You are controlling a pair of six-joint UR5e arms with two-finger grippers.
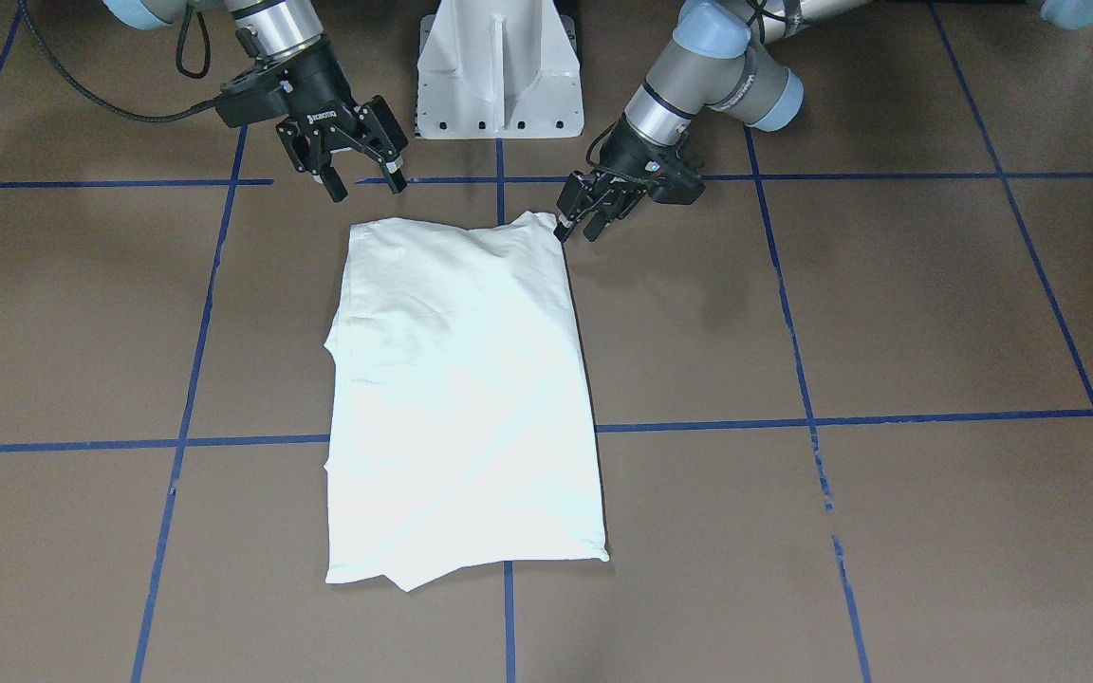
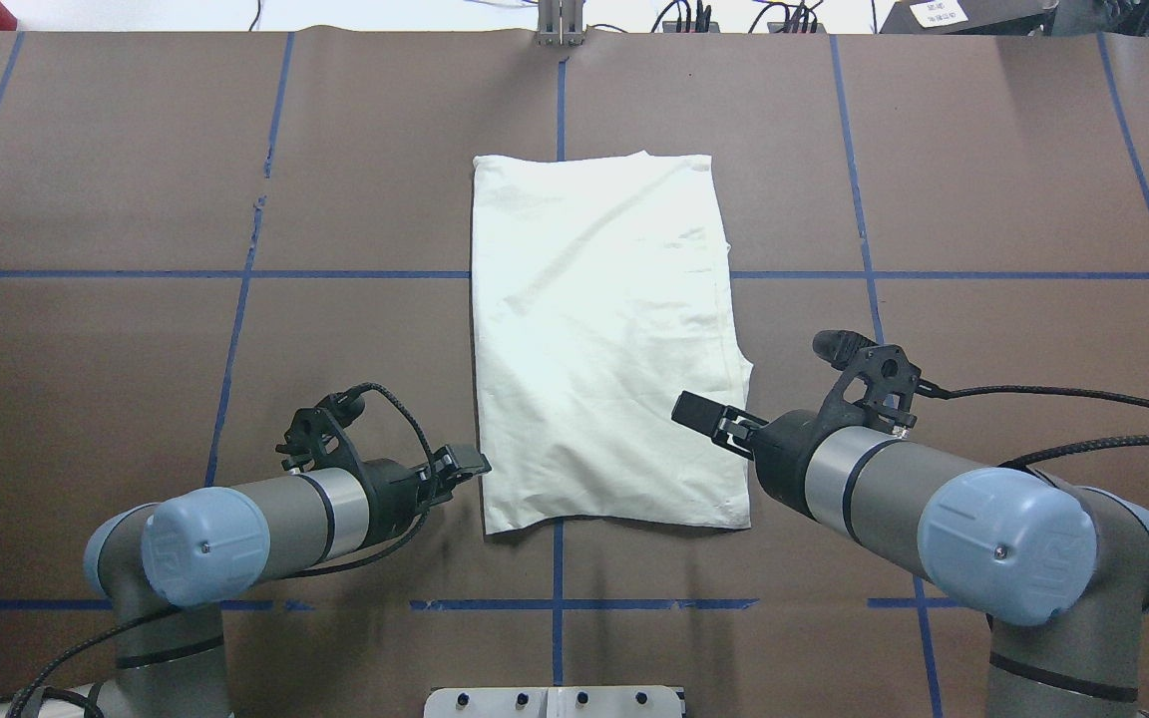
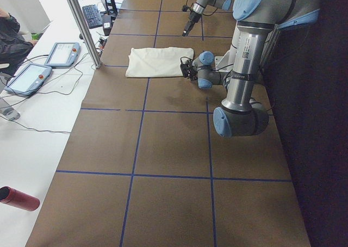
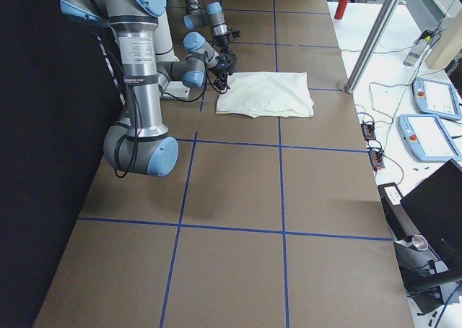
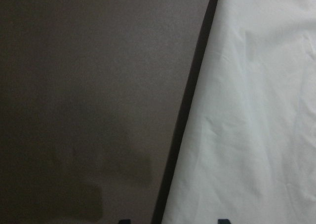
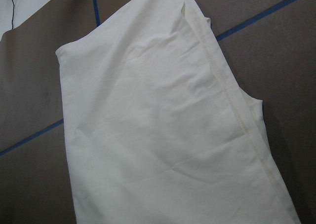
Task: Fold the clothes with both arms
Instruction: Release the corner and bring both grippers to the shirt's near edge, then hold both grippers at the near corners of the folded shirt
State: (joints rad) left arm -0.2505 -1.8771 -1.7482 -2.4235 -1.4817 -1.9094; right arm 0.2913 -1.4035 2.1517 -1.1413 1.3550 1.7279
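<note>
The cream-white shirt (image 1: 461, 398) lies folded into a long rectangle in the middle of the table, plain side up; its print is hidden. It also shows in the overhead view (image 2: 604, 339) and both wrist views (image 5: 256, 110) (image 6: 158, 135). My left gripper (image 1: 579, 228) (image 2: 465, 464) is open and low at the shirt's near corner on my left, with the cloth's edge between its fingertips. My right gripper (image 1: 366, 182) (image 2: 709, 417) is open and empty, raised above the shirt's near corner on my right.
The white pedestal base (image 1: 499, 76) stands behind the shirt. Blue tape lines (image 1: 698, 425) grid the brown table. A metal pole (image 3: 81, 24), control tablets (image 3: 62, 54) and a red bottle (image 3: 19, 198) sit along the far table edge.
</note>
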